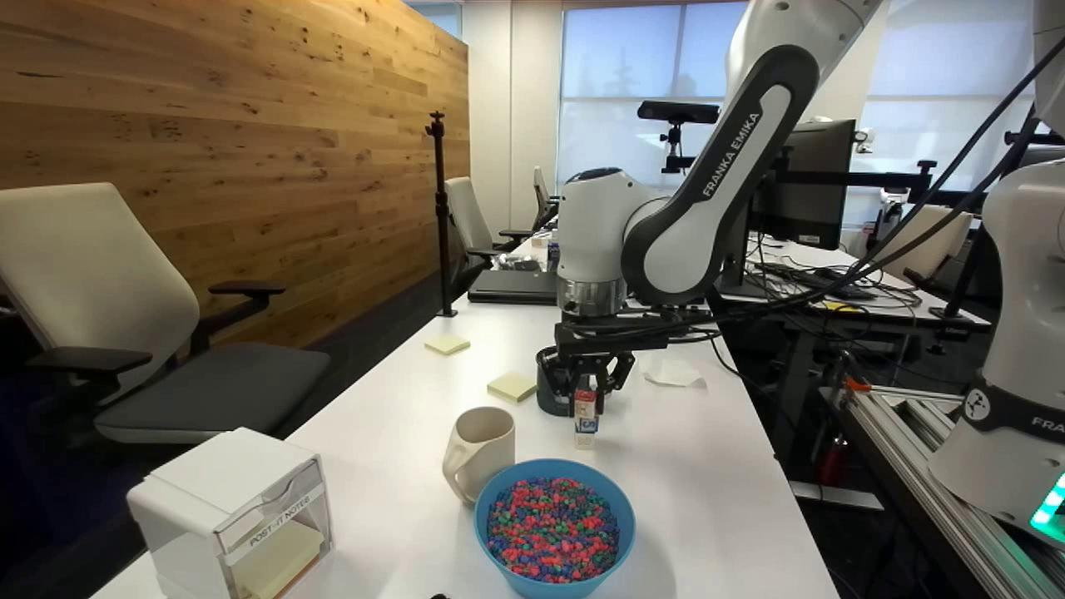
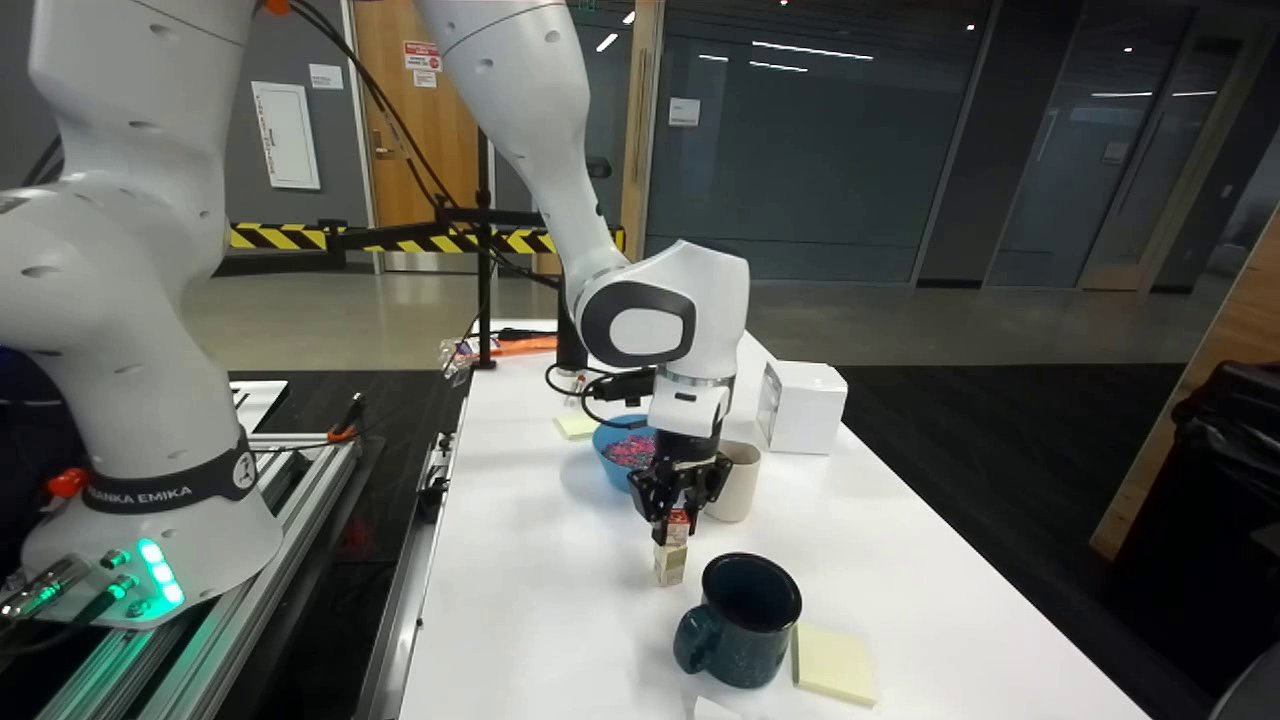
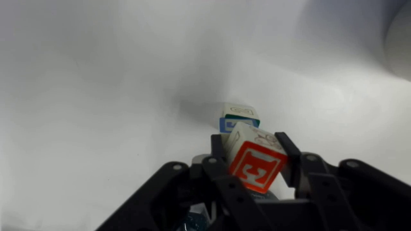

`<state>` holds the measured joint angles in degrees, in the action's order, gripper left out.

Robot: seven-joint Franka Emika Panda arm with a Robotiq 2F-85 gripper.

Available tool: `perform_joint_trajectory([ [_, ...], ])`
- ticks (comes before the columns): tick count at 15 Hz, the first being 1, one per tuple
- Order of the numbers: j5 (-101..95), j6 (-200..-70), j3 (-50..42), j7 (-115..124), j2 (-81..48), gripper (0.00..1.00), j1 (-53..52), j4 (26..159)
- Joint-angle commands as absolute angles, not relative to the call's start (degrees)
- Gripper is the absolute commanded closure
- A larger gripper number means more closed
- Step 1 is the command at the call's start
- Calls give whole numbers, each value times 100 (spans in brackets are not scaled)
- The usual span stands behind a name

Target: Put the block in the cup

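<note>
The block [image 3: 257,160], small with a red "E" face, is at the top of a small stack. Below it are lower blocks with blue and green edges [image 3: 239,110]; they also show in both exterior views [image 1: 586,426] [image 2: 669,568]. My gripper [image 3: 250,141] is shut on the red block, its fingers against opposite sides; the block sits turned between them. It is not yet lifted off the stack. The cup, a dark navy mug [image 2: 745,630], stands upright close beside the stack; it is partly hidden behind my gripper in an exterior view [image 1: 551,391].
A beige cup [image 1: 478,453] and a blue bowl of colourful bits [image 1: 499,541] stand near the stack. A white note dispenser [image 1: 225,482] stands farther off. Yellow note pads [image 1: 512,387] and a white paper [image 1: 674,373] lie near the dark mug.
</note>
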<state>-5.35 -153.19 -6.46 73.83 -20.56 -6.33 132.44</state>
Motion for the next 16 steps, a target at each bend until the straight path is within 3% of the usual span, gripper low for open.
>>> perform_joint_trajectory([
  [1, -531, -15329, -742, 7387, -1598, 81, -747, 13466],
  [9, -948, -14947, -1039, 7873, -80, 81, -376, 13918],
  [16, -602, -15151, -1063, 7676, -381, 81, 429, 13833],
])
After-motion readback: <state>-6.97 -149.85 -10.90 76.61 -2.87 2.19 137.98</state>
